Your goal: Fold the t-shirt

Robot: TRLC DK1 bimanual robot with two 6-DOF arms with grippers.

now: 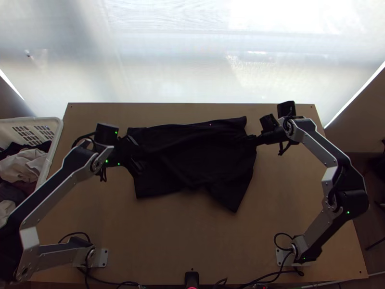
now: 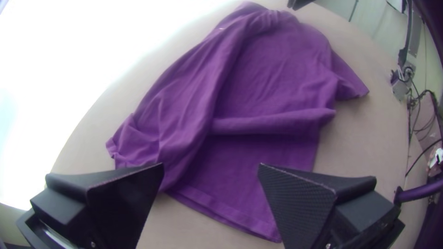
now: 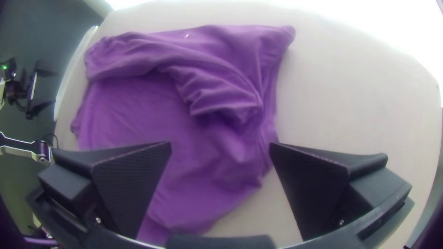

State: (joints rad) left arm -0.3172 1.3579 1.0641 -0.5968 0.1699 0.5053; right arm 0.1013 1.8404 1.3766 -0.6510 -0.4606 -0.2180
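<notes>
Left gripper [image 2: 211, 164], fingers parted with no cloth pinched, hangs over the left end of the t-shirt [image 1: 192, 161]; step in hand judged to be smoothing before the first fold, so best to close low on the edge there, catching both layers, and draw outward gently. Shirt lies across the middle of the table [image 1: 192, 236], roughly spread but rumpled, a loose ridge running along it. Right gripper [image 3: 220, 143], likewise spread and empty, is at the right end; suggest pinching beyond the bunched folds and pulling level with the left, lest the shirt skew.
</notes>
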